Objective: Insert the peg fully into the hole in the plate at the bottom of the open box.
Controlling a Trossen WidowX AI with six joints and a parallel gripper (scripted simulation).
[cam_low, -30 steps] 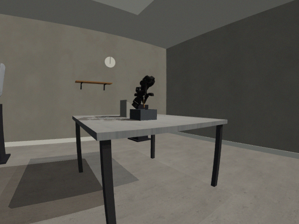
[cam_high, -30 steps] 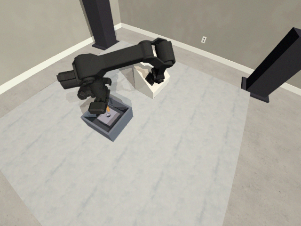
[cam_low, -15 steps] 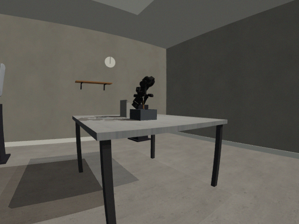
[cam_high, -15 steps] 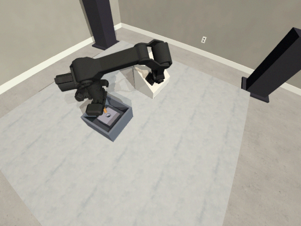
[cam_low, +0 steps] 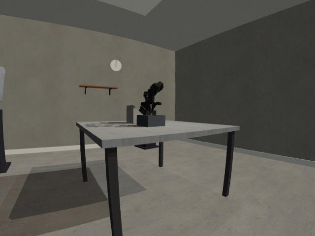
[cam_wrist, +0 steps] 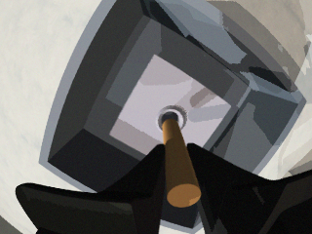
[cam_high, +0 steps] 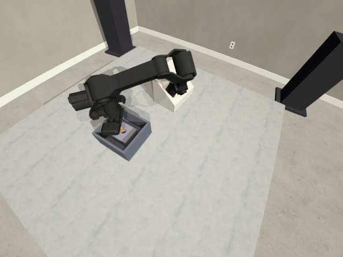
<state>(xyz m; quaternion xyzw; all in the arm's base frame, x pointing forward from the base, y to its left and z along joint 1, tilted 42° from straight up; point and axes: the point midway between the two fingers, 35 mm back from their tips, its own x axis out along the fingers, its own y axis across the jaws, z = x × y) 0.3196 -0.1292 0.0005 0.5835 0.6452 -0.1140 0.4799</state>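
Observation:
My gripper [cam_wrist: 175,150] is shut on the orange peg [cam_wrist: 177,166] and holds it upright inside the open grey box [cam_wrist: 175,100]. In the wrist view the peg's far end sits right at the round hole [cam_wrist: 172,117] in the pale plate [cam_wrist: 166,116] on the box floor. I cannot tell how deep the tip is in the hole. In the top view the gripper [cam_high: 112,126] reaches down into the box [cam_high: 123,135], and a bit of the orange peg [cam_high: 122,128] shows beside the fingers. In the exterior view the arm [cam_low: 150,100] stands over the box [cam_low: 150,120].
A white wedge-shaped block [cam_high: 173,92] stands on the table behind the box, under the arm's base end. Dark pillars [cam_high: 113,26] stand beyond the table's far corner and at the right [cam_high: 313,74]. The box is much wider than the fingers.

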